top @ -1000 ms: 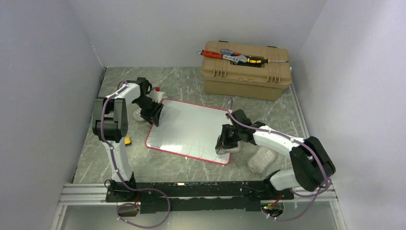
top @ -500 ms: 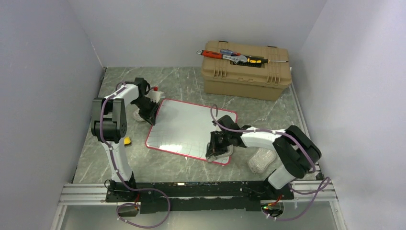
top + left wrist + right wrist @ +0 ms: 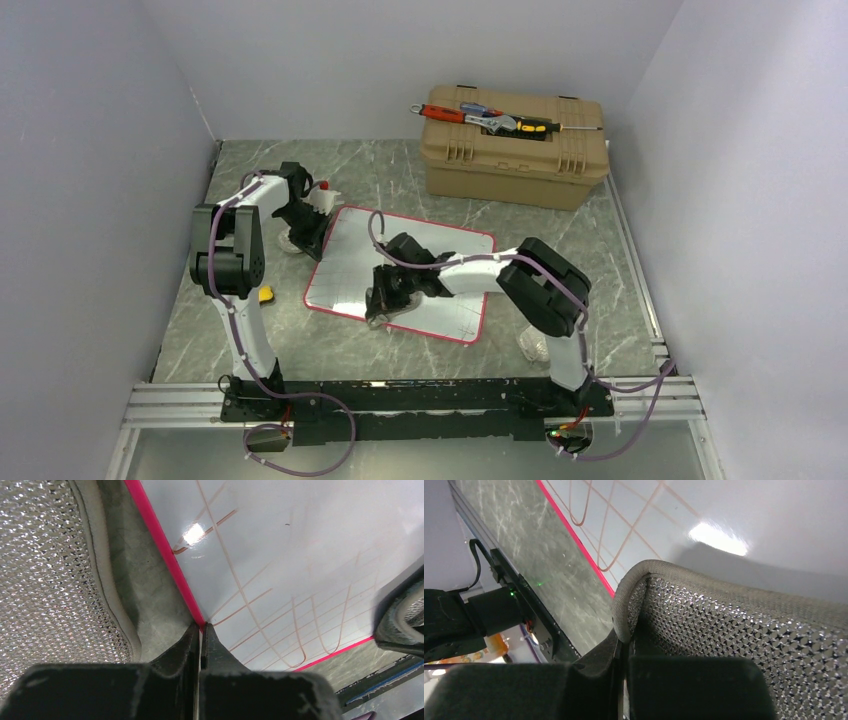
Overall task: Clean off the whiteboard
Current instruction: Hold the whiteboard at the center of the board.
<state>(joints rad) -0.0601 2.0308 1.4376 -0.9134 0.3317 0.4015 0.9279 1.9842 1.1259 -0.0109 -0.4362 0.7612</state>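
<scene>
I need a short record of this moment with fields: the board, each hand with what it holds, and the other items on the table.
board: whiteboard lying flat on the table, red rim; thin pen lines on its near part
left hand: shut, pinching the board's left rim
right hand: shut on a silver mesh pad; pad lies on the board close to the near rim
other items: second mesh pad on the table beside the left rim; tan toolbox at the far right, tools on its lid
</scene>
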